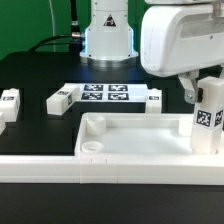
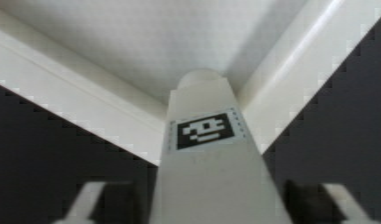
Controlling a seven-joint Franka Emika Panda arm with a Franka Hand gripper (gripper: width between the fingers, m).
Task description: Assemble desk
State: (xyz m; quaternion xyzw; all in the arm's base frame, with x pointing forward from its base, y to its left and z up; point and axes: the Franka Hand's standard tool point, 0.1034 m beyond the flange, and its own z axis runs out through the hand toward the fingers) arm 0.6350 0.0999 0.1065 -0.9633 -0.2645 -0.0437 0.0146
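One leg (image 1: 207, 117) stands upright in my open pincer (image 1: 197, 92) at the desk top's (image 1: 120, 140) corner on the exterior view's right; three more legs (image 1: 61, 98) lie back on the table (image 1: 40, 80), near the marker board (image 1: 105, 93). Wrist view now: my fingers (image 2: 102, 203) are closing on the leg, its tip aimed into the corner. Any tilt and it could jam or skid off the rim (image 2: 80, 85).

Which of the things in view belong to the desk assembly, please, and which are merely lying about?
Belonging to the job:
desk top
leg between the open fingers at the top's corner
loose legs on the table

Not part of it:
marker board
long white rail along the front
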